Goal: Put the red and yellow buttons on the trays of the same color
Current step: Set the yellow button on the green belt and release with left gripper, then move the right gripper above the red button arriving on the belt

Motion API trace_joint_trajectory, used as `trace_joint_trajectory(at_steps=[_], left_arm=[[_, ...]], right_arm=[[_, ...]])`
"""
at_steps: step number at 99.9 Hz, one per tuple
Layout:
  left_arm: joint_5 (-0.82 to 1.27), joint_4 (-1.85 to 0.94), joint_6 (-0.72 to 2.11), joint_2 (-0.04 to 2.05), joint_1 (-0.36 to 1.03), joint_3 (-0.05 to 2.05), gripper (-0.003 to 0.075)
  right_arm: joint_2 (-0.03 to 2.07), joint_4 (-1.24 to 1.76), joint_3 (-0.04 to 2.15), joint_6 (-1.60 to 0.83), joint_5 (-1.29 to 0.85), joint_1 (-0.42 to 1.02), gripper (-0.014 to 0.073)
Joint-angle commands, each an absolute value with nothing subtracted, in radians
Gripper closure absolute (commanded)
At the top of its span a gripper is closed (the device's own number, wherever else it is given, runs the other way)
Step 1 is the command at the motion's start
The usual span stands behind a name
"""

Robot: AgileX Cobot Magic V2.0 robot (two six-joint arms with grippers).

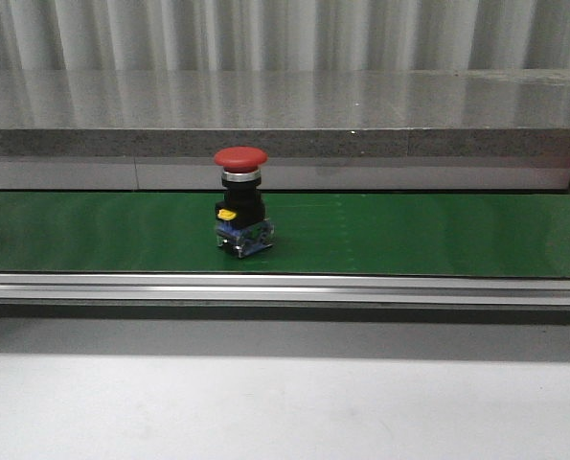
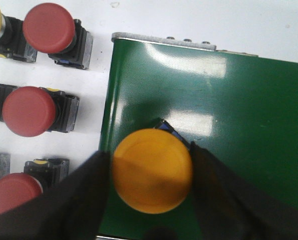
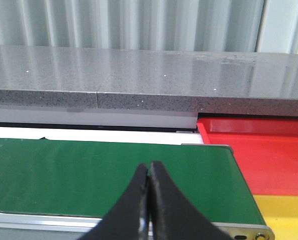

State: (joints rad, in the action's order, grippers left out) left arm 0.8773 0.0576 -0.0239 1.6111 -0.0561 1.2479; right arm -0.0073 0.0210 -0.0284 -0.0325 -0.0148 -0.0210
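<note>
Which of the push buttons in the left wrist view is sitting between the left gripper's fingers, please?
The yellow-capped button over the green belt; the red-capped ones lie off the belt on the white surface.

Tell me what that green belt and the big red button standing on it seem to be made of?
The green belt looks like smooth rubber or PVC with a slight sheen: soft window reflections show on it in the left wrist view. Its front rail looks like brushed aluminium, silvery and streaked. The red button seems to be matte moulded plastic on a black plastic body, with a shiny metal-looking collar beneath the cap.
</note>
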Motion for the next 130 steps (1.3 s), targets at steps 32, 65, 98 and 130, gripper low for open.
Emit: trace_joint_trajectory(at_steps=[32,65,98,130], left_arm=[[0.868,0.056,0.000,1.514,0.017,1.294,0.0052],[0.868,0.110,0.000,1.325,0.035,1.342,0.0053],[0.860,0.124,-0.085,1.210,-0.033,1.279,0.0097],[0.528,0.107,-0.129,0.938,-0.073,0.924,0.0268]], right_arm=[[-0.026,0.012,-0.008,-0.032,0.067,-0.028,0.0652],[-0.026,0.012,-0.008,-0.032,0.067,-0.028,0.0652],[-0.026,0.012,-0.008,-0.032,0.067,-0.028,0.0652],[-0.026,0.012,-0.008,-0.032,0.067,-0.028,0.0652]])
